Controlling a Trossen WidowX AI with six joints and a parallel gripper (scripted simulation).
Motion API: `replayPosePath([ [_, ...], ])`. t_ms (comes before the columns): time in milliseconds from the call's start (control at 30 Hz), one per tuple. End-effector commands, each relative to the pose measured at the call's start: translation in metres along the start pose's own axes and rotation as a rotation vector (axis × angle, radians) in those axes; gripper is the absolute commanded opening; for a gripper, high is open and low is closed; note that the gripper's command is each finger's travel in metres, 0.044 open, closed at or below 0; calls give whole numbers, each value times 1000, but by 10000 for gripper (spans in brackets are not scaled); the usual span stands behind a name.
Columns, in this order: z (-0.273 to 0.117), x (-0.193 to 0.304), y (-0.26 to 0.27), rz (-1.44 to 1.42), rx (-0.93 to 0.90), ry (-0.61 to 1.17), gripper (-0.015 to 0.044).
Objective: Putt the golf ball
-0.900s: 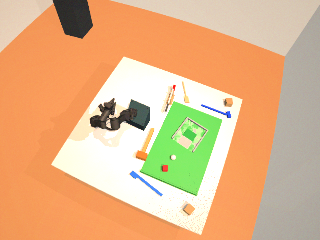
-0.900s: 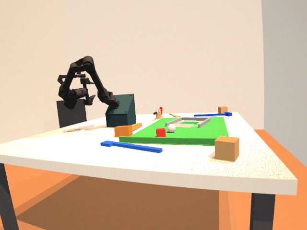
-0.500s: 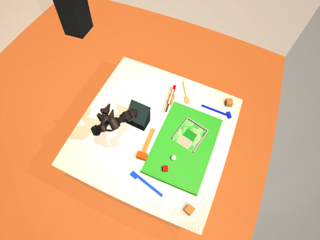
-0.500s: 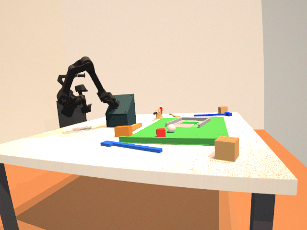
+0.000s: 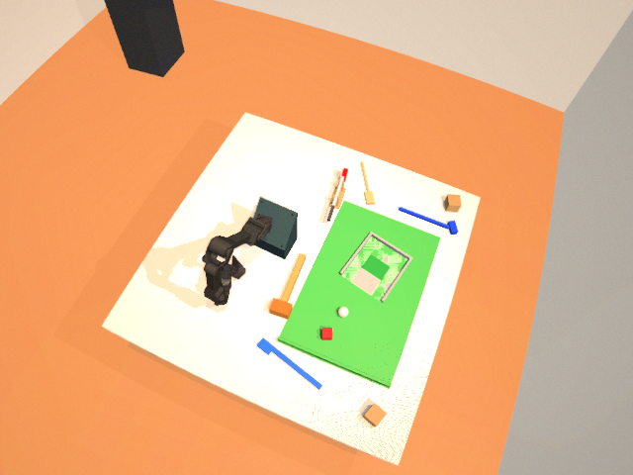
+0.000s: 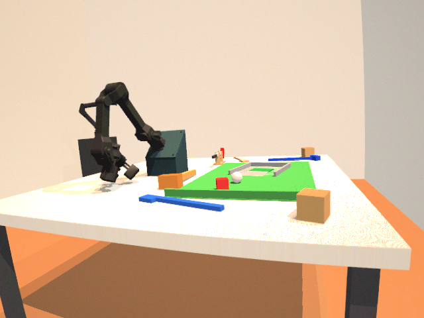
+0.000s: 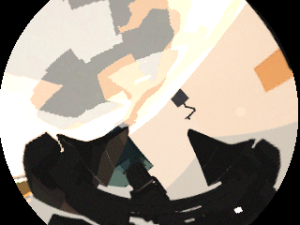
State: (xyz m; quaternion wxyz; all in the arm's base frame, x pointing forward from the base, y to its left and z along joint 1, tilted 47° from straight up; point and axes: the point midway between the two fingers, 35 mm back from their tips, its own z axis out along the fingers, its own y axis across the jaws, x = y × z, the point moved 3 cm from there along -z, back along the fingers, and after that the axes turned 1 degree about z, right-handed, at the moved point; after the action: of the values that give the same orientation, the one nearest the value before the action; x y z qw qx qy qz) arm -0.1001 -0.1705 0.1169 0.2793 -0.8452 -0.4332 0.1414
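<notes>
Gripper: the black gripper (image 5: 229,283) (image 6: 121,169) (image 7: 159,130) is open nearly as wide as it goes, with 0 things held; its 2 fingers stand apart, low over the white table (image 5: 189,194) (image 6: 205,229).
Red putter: well apart from the gripper, up and to its right in the top view; the red-ended putter (image 5: 344,174) (image 6: 222,152) lies across a wooden stand (image 5: 339,197) (image 6: 218,159).
Golf ball: 1 white golf ball (image 5: 342,311) (image 6: 236,177), right of the gripper in both outside views, on the green board (image 5: 408,312) (image 6: 277,185), off the ramp.
Ramp: the pale ramp (image 5: 366,281), farther right of the gripper than the orange mallet, meets the darker raised green (image 5: 375,266) (image 6: 260,169), with gray rails around 3 sides.
Red cube: 1 red cube (image 5: 326,332) (image 6: 222,183), right of the gripper, near the ball.
Orange mallet: the orange-headed mallet (image 5: 280,308) (image 6: 170,181), between gripper and board in the top view.
Blue clubs: 2; the nearer blue club (image 5: 292,364) (image 6: 188,203) is below and right of the gripper from above, the farther blue club (image 5: 424,218) (image 6: 291,158) well to its upper right.
</notes>
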Motion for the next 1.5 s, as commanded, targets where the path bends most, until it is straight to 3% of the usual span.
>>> replayPosePath([
  [0, -25, -2, 41, -199, -52, -132, 440],
  [233, -72, 23, 116, -575, -136, -365, 440],
  [433, -100, 76, 175, -900, -184, -528, 440],
  [733, -99, 171, 238, -1412, -99, -698, 440],
  [933, -67, 254, 269, -1882, 91, -825, 440],
  [1133, -9, 332, 274, -2341, 348, -925, 440],
  [1467, 106, 422, 250, -2953, 963, -1106, 440],
])
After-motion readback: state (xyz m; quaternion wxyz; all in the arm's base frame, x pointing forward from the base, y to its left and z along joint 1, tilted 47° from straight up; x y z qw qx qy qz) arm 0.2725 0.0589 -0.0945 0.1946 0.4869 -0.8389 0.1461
